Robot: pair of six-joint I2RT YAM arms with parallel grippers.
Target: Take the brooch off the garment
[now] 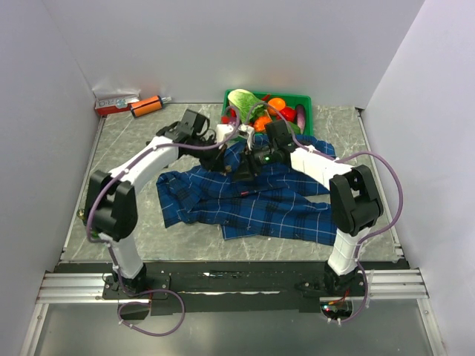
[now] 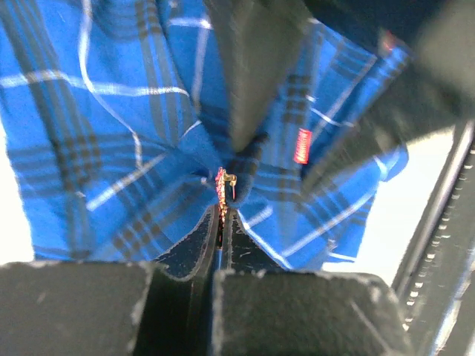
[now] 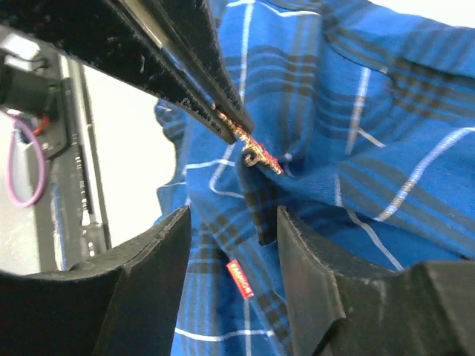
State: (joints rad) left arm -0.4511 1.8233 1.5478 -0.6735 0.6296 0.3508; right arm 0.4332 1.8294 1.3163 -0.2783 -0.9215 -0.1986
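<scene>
Brooch (image 3: pixel 260 154) — tiny, rigid, light, likely slippery; pinned in a raised fold of the garment (image 1: pixel 260 204), soft plaid cloth. Left claw (image 2: pixel 221 215) clenched on its edge. Right claw (image 3: pixel 234 215) released, astride the fold — best hold likely the fabric just beside the pin.

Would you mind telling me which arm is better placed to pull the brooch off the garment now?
Left, probably. The left gripper is shut on the brooch, while the right gripper stands open astride a fold of the garment, gripping nothing.
</scene>
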